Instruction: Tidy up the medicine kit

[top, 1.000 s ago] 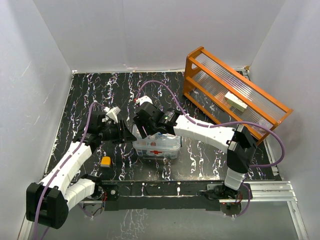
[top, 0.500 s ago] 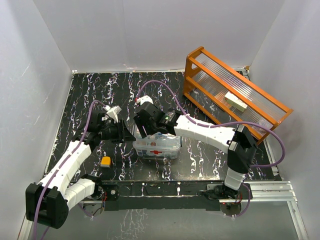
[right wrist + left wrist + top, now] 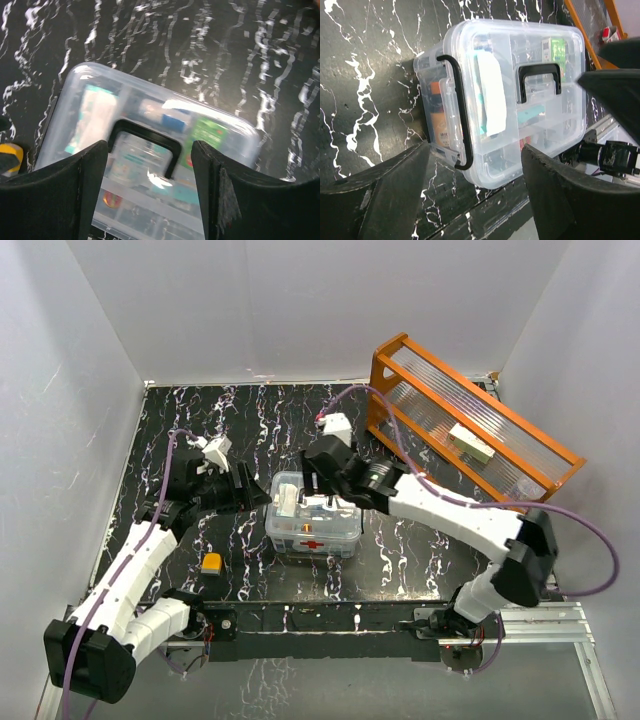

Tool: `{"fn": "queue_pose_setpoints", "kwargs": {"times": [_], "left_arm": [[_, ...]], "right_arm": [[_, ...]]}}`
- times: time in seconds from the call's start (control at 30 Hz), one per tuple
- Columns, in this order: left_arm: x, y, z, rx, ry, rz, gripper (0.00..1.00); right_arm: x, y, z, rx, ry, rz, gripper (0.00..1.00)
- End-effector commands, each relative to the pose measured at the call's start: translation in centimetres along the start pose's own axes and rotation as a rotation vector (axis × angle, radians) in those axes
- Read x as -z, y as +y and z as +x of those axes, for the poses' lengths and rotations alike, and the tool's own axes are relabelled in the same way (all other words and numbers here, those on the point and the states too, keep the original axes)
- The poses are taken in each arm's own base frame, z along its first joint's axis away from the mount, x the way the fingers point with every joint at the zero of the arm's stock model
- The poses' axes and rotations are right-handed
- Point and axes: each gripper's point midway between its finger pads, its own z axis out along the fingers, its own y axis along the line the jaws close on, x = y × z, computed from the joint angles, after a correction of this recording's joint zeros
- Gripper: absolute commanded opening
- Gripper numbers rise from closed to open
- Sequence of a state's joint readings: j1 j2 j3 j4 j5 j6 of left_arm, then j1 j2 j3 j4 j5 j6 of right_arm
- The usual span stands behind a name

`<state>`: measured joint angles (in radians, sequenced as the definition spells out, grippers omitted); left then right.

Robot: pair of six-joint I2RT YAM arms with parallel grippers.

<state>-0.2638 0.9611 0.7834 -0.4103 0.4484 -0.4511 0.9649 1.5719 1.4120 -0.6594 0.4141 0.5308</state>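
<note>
The medicine kit (image 3: 312, 515) is a clear box with its lid on, standing near the table's front middle. The lid carries a black handle (image 3: 539, 80), and a black latch (image 3: 461, 115) runs down the kit's end. Packets show through the plastic, and a red cross (image 3: 313, 543) marks the front. My left gripper (image 3: 250, 494) is open and empty at the kit's left end, with its fingers (image 3: 375, 195) apart from it. My right gripper (image 3: 320, 483) is open and empty above the lid's far side, with the handle (image 3: 145, 147) seen between its fingers (image 3: 225, 195).
An orange wooden rack (image 3: 462, 425) stands at the back right with a cream box (image 3: 470, 443) on a shelf. A small yellow object (image 3: 211, 562) lies front left of the kit. White walls close the table on three sides.
My right arm has swung right and back, uncovering the kit's lid. My left gripper has drawn back a little to the left. The kit has not moved.
</note>
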Motion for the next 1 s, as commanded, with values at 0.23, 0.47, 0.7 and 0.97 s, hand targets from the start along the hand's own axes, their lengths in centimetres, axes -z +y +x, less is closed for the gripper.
{"fn": "queue_pose_setpoints", "kwargs": {"times": [0.23, 0.47, 0.7, 0.97], "left_arm": [[-2.7, 0.0, -0.1, 0.076, 0.003, 0.059, 0.73], [-4.1, 0.2, 0.6, 0.118, 0.071, 0.076, 0.67], [-4.8, -1.0, 0.5, 0.156, 0.095, 0.158, 0.49], [-6.1, -2.6, -2.4, 0.176, 0.062, 0.229, 0.45]], "right_arm": [[2.5, -9.7, 4.8, -0.37, -0.01, 0.123, 0.8], [1.5, -7.2, 5.9, -0.416, 0.075, -0.081, 0.73], [0.6, -6.0, 5.0, -0.443, 0.077, -0.179, 0.48], [-0.8, -5.5, 1.0, -0.388, -0.021, -0.208, 0.45]]}}
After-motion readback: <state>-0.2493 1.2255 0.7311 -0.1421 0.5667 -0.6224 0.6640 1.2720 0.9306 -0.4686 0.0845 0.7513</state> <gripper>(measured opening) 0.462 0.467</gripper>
